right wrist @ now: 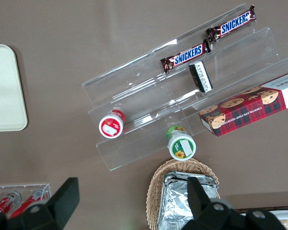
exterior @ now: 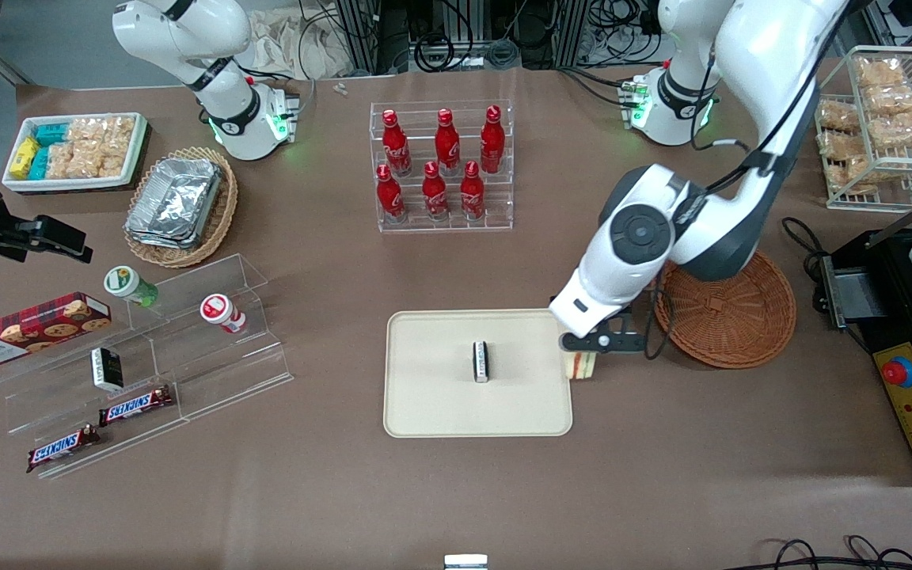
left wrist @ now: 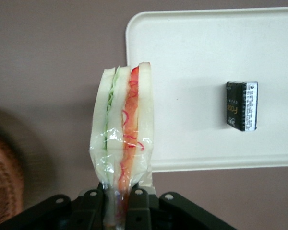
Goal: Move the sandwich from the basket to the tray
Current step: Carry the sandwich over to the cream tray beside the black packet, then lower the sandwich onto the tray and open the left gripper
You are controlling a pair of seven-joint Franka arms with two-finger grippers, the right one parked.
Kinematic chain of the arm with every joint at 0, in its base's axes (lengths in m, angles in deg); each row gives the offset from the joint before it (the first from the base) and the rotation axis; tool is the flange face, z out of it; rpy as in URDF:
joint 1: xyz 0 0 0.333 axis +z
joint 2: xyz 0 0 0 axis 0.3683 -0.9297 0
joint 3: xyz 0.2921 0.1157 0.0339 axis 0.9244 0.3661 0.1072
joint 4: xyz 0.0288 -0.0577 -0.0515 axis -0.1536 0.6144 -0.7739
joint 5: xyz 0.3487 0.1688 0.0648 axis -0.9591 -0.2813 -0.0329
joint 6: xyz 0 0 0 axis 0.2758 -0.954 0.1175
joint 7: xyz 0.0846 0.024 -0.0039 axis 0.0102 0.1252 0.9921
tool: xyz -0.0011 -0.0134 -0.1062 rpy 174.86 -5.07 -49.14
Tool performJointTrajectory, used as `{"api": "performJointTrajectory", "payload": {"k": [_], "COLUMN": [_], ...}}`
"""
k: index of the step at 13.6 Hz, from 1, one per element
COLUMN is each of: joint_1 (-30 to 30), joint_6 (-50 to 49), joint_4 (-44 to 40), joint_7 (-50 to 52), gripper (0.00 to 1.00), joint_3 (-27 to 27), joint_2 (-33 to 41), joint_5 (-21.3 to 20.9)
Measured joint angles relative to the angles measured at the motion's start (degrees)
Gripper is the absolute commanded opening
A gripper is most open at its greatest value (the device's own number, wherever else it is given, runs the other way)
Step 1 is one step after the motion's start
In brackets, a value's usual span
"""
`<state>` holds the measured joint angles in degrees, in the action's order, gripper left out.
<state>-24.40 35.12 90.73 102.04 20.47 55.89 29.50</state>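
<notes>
Gripper (exterior: 580,354) is clamping the sandwich (left wrist: 122,129) by its narrow end, holding it above the tray (exterior: 432,404) edge nearest the basket (exterior: 729,313). Sandwich is showing as a plastic-wrapped wedge: pale bread slices, green and red-orange filling layers on the cut face. Small black-and-white bar (left wrist: 241,105) is lying mid-tray.

Glossy film-wrapped sandwich (left wrist: 122,129), woven basket (exterior: 729,313)
</notes>
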Motion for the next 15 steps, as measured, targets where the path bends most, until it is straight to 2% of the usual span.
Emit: {"api": "performJointTrajectory", "payload": {"k": [3,9,12,13,14,15], "joint_1": [-0.13,-2.35,-2.56,-2.49,-2.45,-2.45], "joint_6": [1.62,6.27,6.25,6.25,6.25,6.25], "joint_4": [-2.2,-6.29,-7.64,-7.71,-7.71,-7.71], "joint_7": [1.49,7.51,8.12,8.12,8.12,8.12], "gripper": [0.0,0.0,0.0,0.32,0.99,1.0], "joint_3": [-1.16,-2.87,-3.0,-3.0,-3.0,-3.0], "joint_2": [-5.79,-16.11,-16.95,-16.95,-16.96,-16.98], "joint_5": [-2.45,-11.76,-12.64,-12.67,-12.69,-12.76]}}
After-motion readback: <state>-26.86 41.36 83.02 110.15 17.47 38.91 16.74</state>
